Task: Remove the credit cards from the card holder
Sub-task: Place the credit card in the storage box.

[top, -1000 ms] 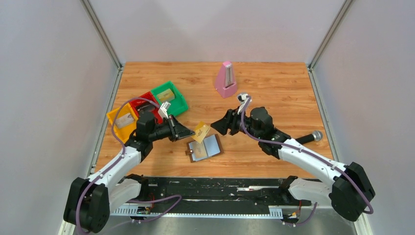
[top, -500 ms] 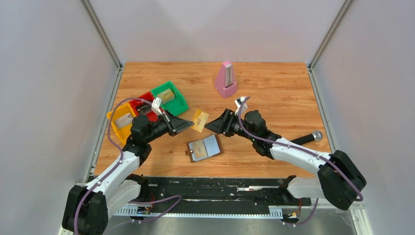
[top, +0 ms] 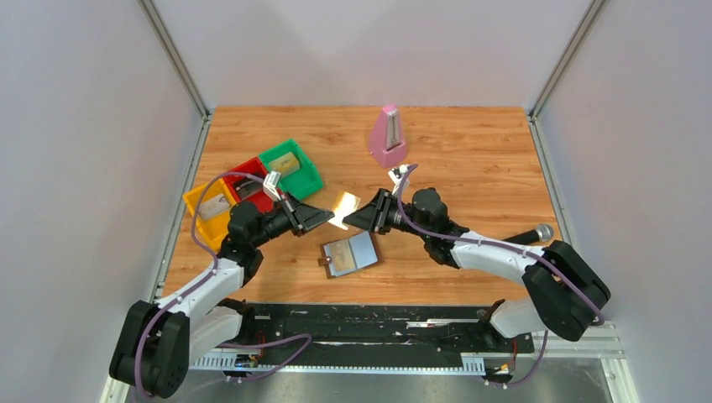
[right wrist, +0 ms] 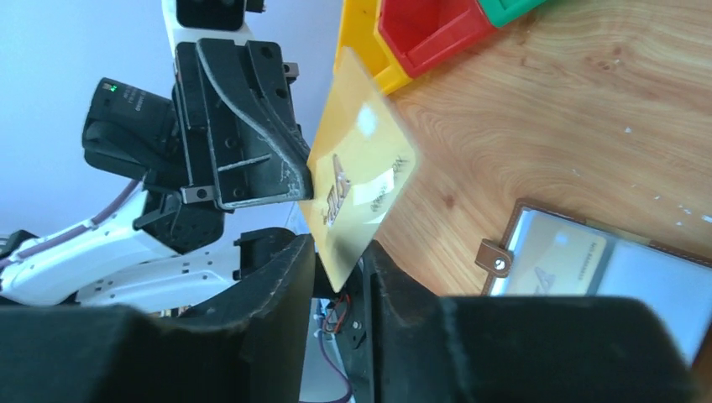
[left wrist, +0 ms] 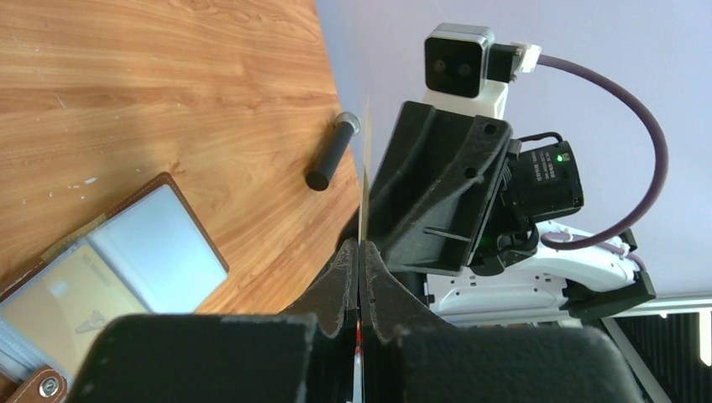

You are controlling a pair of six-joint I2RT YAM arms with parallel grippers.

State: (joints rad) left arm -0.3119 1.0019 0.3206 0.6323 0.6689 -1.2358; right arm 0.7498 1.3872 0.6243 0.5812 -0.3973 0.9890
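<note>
The left gripper [left wrist: 359,252] was seen closed tight on one edge of a gold-tan card [right wrist: 361,185], which was held in the air. The right gripper [right wrist: 340,270] was placed directly opposite, almost tip to tip. Its fingers stood a little apart around the card's lower corner, but whether the card was already pressed by them could not be told.

The card holder [top: 351,253] lay open on the table below both grippers, and another tan card [left wrist: 67,302] was visible in its pocket.

Some risks were judged from this. If the card were released by the left gripper before a firm hold was made by the right one, it would probably be dropped — perhaps back onto the holder. Because only a corner was taken, the card could be turned or slipped out. If it were pulled from both sides, it could be bent.
</note>
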